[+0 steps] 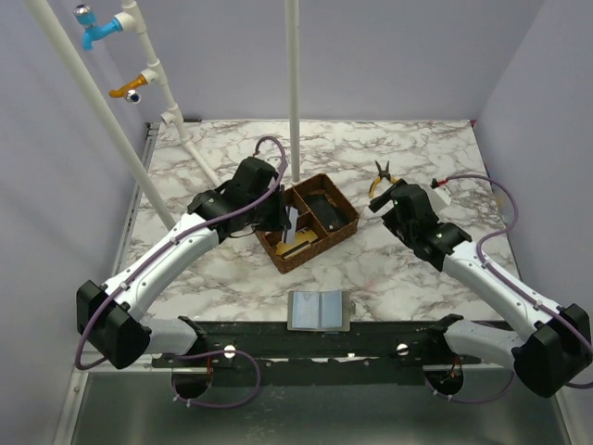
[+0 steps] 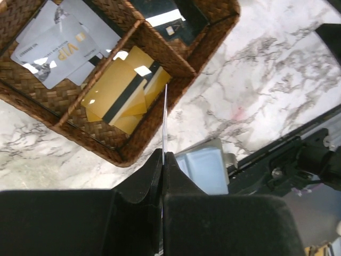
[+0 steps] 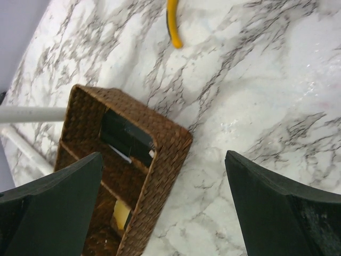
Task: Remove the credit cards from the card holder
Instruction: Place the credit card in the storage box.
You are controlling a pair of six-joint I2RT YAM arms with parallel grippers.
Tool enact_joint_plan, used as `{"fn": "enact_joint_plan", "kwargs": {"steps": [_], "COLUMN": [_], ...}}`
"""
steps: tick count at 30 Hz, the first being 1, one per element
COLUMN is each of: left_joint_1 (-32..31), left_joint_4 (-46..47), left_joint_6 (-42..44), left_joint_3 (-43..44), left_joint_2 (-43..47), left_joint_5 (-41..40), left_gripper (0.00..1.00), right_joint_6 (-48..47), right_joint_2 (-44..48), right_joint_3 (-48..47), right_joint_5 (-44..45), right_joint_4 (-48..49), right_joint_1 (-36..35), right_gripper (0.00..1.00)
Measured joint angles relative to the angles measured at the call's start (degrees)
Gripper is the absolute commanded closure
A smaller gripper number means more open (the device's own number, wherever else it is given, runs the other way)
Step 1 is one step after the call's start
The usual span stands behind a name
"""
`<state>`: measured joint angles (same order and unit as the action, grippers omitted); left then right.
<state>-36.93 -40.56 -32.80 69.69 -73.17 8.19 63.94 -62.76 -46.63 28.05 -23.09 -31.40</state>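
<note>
We look down on the tray (image 1: 324, 246) from high behind the arms, and both wrist cameras share it from close by.

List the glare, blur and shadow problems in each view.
Top view: even light, sharp, soft shadows under the arms on the table. Left wrist view: white glare patches on the yellow cards in the tray; the left gripper is dark and featureless, its held card edge-on, a thin line. Right wrist view: the right gripper is soft and dark; sheen on the table.
</note>
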Motion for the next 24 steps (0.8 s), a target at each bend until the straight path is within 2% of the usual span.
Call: {"fn": "enact_joint_plan", "kwargs": {"steps": [9,18,24], "left_joint_1": [0.26,0.59,1.99], "left_joint_4": [-2.40,-2.58,-5.90], "left_joint_6": [3.52,4.52,4.52], "left_joint_3": [4.39,8.85,14.08], "left_joint_2": [-7.39,-14.67,-19.50], "left_joint_5": [-3.26,-4.13,-7.32], "left_gripper": [1.00,1.00,1.00], "right_joint_6": [-3.61,-6.25,-8.37], "right_joint_2": [-6.88,-12.96,-15.67], "right_joint_3": [-4.20,-7.21,-9.90], "right_joint_5": [-4.61,-8.31,-8.87], "right_joint_4": [-0.09,0.50,1.27], "right_joint_1": [9.16,13.66,14.49], "right_gripper": [0.00,0.00,0.00]}}
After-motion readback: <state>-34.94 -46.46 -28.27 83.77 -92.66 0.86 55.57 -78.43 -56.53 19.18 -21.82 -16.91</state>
